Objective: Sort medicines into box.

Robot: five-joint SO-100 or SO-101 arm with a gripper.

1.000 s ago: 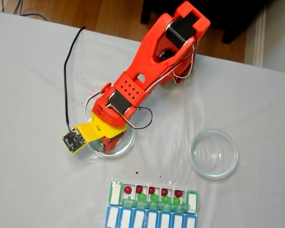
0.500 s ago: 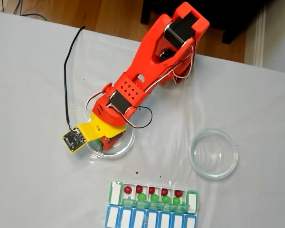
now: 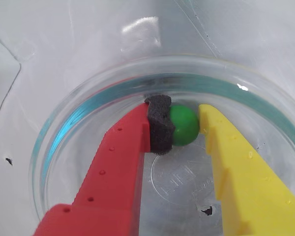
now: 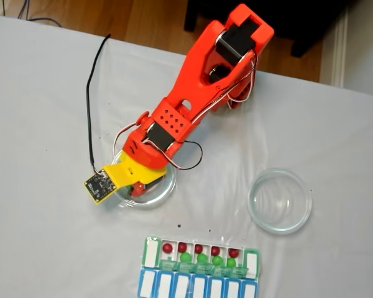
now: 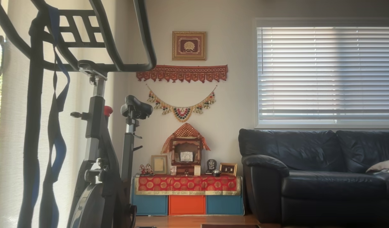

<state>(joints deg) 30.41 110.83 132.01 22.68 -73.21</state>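
The bench carries the arm, two glass dishes and the box, which lies near the lower edge of the fixed view with red and green balls already in its green row. The hand sits inside the left dish, nearly closed on one green ball, pinched between the foam pad and the yellow finger. The grip looks slight: a glossy round ball could squirt out on lifting, or the fingers may catch the dish rim.
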